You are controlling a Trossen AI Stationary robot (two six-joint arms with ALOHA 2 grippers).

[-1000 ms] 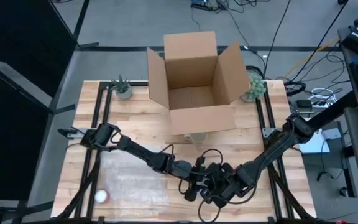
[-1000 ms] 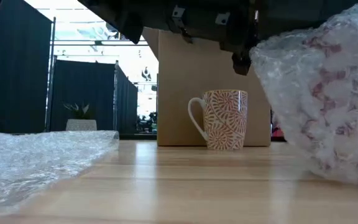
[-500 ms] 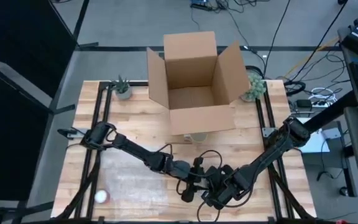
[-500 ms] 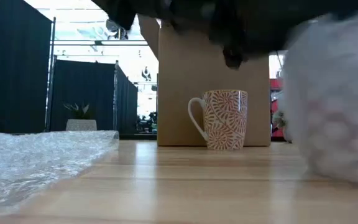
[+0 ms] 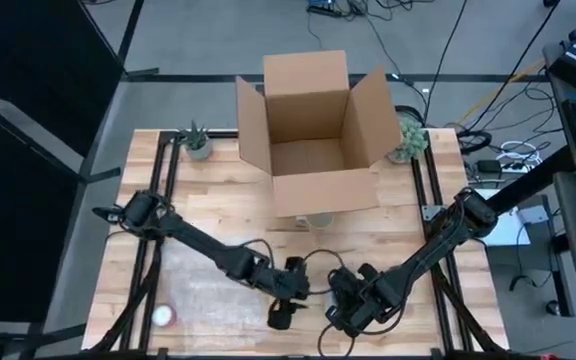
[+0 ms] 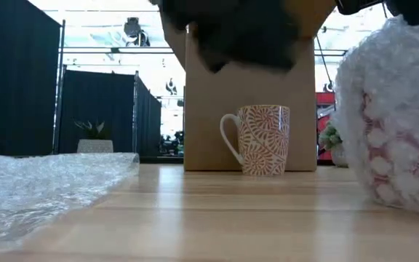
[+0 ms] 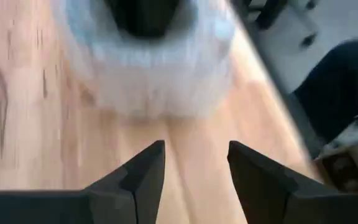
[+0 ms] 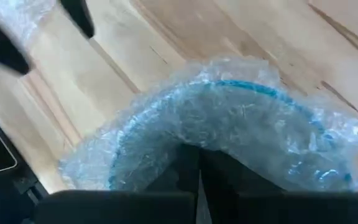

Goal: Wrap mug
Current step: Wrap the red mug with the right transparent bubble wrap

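Grey floor (image 5: 218,40) all around the wooden worktop (image 5: 218,220), with cables (image 5: 488,60) sprawled across the upper right. Black curtain panel (image 5: 28,150) fills the left side. At table height, dark partitions (image 6: 97,109) stand under bright ceiling light (image 6: 100,18), upper left.

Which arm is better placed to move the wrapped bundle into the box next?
The right. Its gripper is shut on the bubble-wrapped bundle, while the left gripper is open, empty and off the bundle. The open box lies straight ahead of both arms.
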